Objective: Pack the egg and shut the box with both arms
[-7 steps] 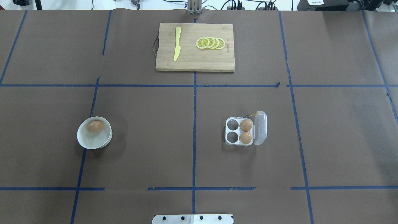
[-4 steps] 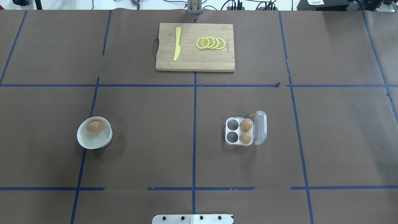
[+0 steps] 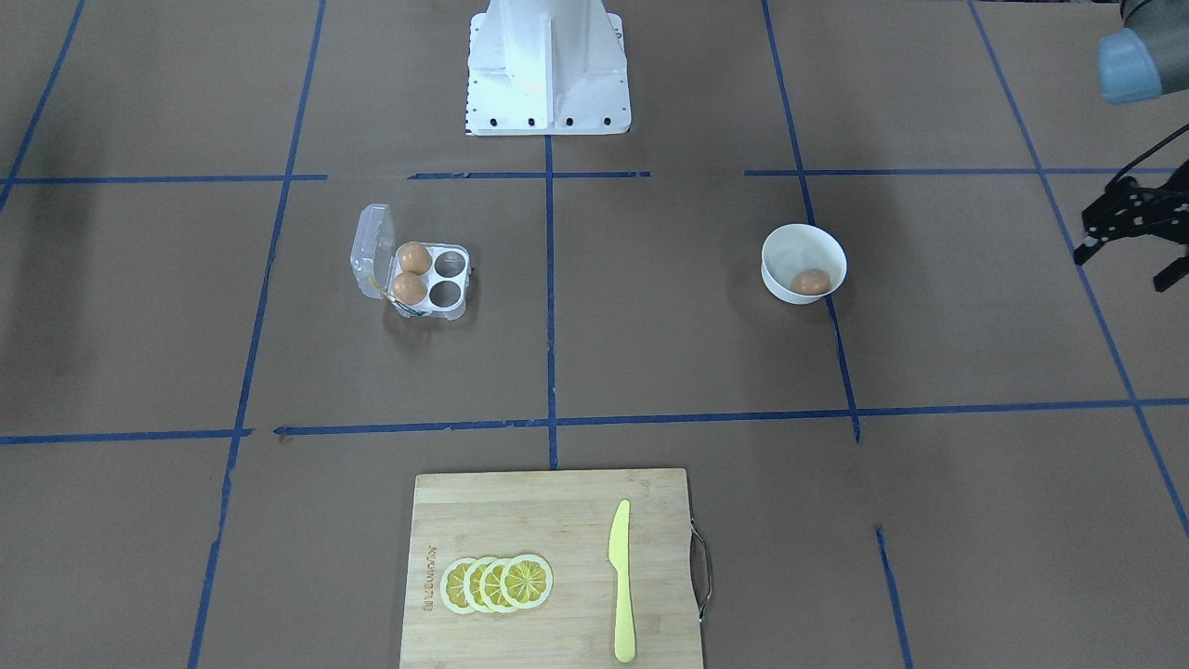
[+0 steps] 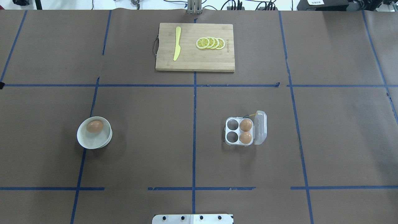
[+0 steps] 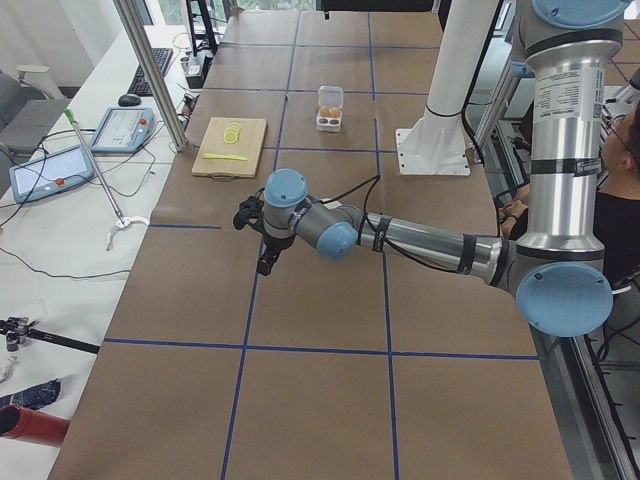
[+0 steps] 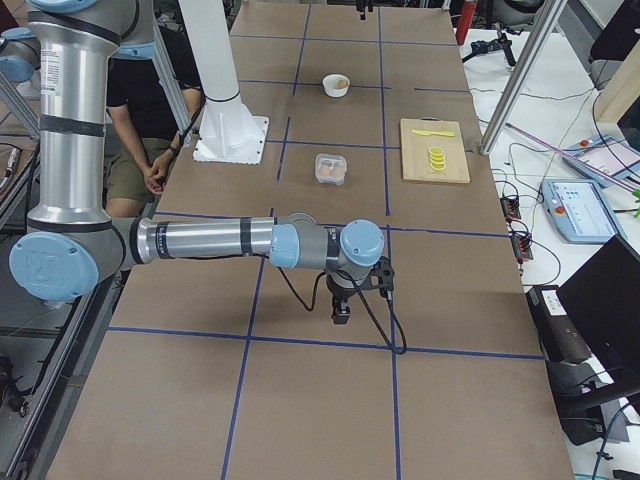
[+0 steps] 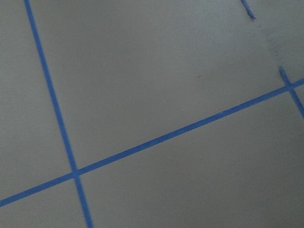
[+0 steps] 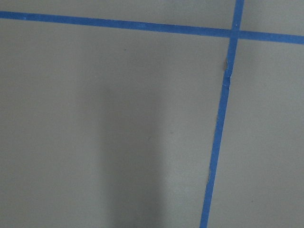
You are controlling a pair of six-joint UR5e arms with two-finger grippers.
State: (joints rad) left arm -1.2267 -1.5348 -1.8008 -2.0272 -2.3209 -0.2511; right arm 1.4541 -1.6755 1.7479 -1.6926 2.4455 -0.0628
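One orange-brown egg [image 4: 94, 126] lies in a round white bowl [image 4: 93, 143] on the left half; it also shows in the front-facing view [image 3: 810, 282]. The clear box [image 4: 238, 131] stands right of centre, its lid [image 4: 260, 128] open on the right side. Two eggs [image 4: 246, 125] fill its right cells; the two left cells are empty. My left gripper [image 3: 1119, 269] hangs open and empty beyond the bowl's outer side; only its tip [image 4: 1, 84] touches the overhead view's left edge. My right gripper [image 6: 340, 305] hovers over bare table far from the box; it is open.
A wooden cutting board [image 4: 195, 63] with a yellow knife [image 4: 177, 43] and several lemon slices [image 4: 210, 43] lies at the far middle. The white pedestal base [image 3: 546, 70] stands at the robot's side. Blue tape lines cross the brown table cover.
A black tip of my left gripper has come in at the left edge of the overhead view. Eggs, bowl and box have not moved.
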